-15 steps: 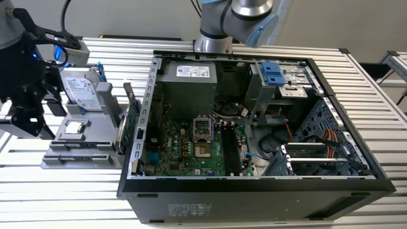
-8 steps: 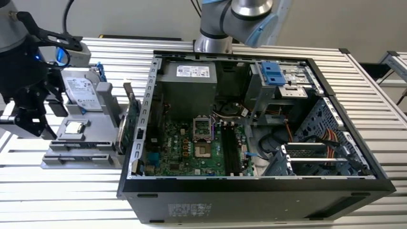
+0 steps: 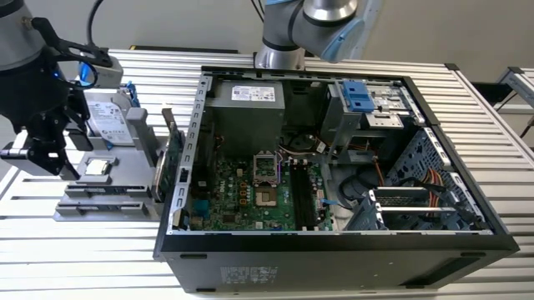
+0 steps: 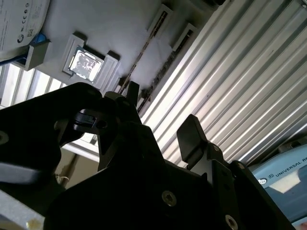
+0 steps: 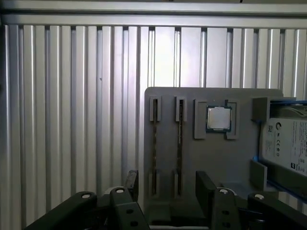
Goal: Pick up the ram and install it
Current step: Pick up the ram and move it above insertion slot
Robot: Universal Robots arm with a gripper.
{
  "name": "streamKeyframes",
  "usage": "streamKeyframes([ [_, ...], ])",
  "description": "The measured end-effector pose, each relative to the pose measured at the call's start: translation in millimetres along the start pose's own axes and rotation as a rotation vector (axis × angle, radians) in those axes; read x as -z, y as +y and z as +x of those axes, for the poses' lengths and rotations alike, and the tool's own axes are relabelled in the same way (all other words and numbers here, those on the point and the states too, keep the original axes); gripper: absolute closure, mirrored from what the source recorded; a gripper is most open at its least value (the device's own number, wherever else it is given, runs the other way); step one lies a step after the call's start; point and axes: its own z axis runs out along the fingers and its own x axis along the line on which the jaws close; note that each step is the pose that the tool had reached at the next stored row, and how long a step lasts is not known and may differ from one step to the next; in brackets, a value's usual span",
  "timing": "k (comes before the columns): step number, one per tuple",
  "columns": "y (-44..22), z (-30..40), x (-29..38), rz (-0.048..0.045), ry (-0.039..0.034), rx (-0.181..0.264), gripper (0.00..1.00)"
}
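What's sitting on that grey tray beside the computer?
Two ram sticks standing in slots, a silver chip and a drive. The gripper covers one end of the tray.

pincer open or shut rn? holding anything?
Open, empty. In the first wrist view the pincer shows fingers apart, gripping nothing; ram sticks sit on edge in the grey holder.

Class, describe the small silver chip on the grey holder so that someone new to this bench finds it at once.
Find the open computer case, then look to the exterior view's left, to the grey holder on the slatted table. The chip lies flat in a square pocket there. Unlike the large blue-framed drive and the ram standing on edge, it is small, square and shiny.
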Motion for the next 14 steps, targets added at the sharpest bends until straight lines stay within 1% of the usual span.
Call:
streamKeyframes([
  [14, -0.2, -0.2, -10.9, -0.0001, 0.0002, 0.0, 0.0],
])
